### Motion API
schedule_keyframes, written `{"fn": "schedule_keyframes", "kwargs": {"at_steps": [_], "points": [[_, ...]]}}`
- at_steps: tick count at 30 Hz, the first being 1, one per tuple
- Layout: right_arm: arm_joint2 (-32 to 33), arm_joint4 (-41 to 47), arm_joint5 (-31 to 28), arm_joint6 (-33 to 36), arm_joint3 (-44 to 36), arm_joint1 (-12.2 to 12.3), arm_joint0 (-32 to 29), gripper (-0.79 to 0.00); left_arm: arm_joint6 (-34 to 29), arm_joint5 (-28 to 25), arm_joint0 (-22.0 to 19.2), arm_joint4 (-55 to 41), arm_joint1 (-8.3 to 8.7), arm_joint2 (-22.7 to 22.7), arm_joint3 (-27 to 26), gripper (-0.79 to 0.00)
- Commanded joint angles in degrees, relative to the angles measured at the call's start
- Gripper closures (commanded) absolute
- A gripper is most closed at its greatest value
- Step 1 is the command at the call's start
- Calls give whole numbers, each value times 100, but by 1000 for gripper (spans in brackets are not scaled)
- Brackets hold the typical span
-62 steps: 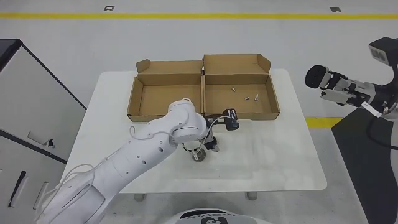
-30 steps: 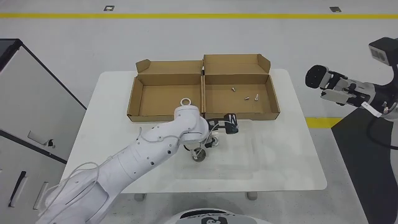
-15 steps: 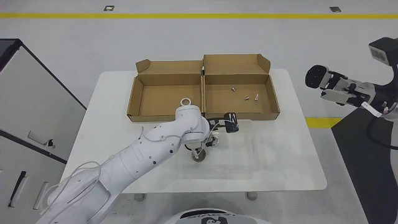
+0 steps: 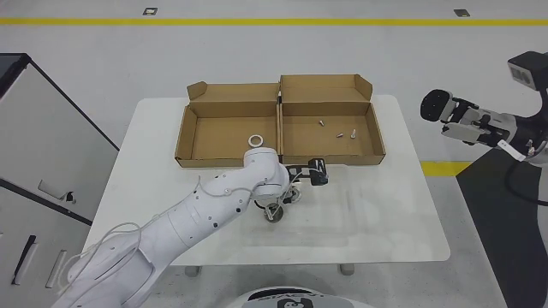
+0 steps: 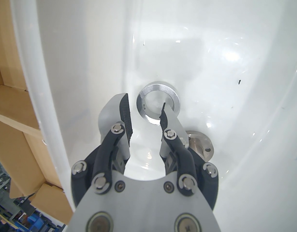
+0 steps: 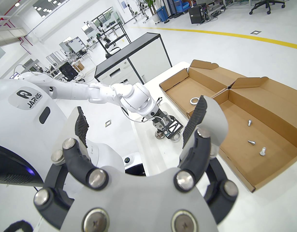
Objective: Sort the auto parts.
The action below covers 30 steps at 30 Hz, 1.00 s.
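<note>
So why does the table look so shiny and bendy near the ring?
Left wrist view: bright glare spots sit on the glossy table around the ring, and the lens curves the table's edge. Right wrist view: the same bending bows the yellow floor line. Top view: that line runs straight.

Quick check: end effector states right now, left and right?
Left end effector: open, one finger inside the metal ring, one outside; nothing gripped.
Right end effector: open, empty.
</note>
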Motion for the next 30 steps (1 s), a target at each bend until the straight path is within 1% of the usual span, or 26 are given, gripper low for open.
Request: {"fn": "schedule_keyframes", "kwargs": {"at_steps": [1,9,10,12,14,15,17,19,20,21,22,23,24,25,27,30], "points": [[0,0,0,0,0,0,0,-785,3,-13,2,-3,-1,-7,-5,-308],[0,0,0,0,0,0,0,-785,-101,-129,36,-107,15,-49,-71,-391],[0,0,0,0,0,0,0,-785,-136,-154,35,-114,17,-48,-77,-425],[0,0,0,0,0,0,0,-785,-161,-174,40,-123,22,-54,-92,-468],[0,0,0,0,0,0,0,-785,-184,-194,50,-139,25,-52,-106,-560],[0,0,0,0,0,0,0,-785,-190,-204,58,-161,25,-51,-116,-566],[0,0,0,0,0,0,0,-785,-216,-236,63,-243,25,-56,-133,-619],[0,0,0,0,0,0,0,-785,-259,-255,65,-318,23,-57,-144,-628],[0,0,0,0,0,0,0,-785,-281,-260,60,-340,23,-58,-148,-622],[0,0,0,0,0,0,0,-785,-293,-260,56,-353,22,-58,-151,-594],[0,0,0,0,0,0,0,-785,-302,-257,54,-362,22,-58,-149,-536],[0,0,0,0,0,0,0,-785,-308,-253,53,-370,21,-57,-144,-496],[0,0,0,0,0,0,0,-785,-307,-253,50,-373,20,-55,-139,-422],[0,0,0,0,0,0,0,-785,-305,-253,47,-374,20,-53,-134,-385],[0,0,0,0,0,0,0,-785,-316,-263,39,-378,17,-43,-122,-348],[0,0,0,0,0,0,0,-785,-358,-306,20,-400,10,-15,-113,-314]]}}
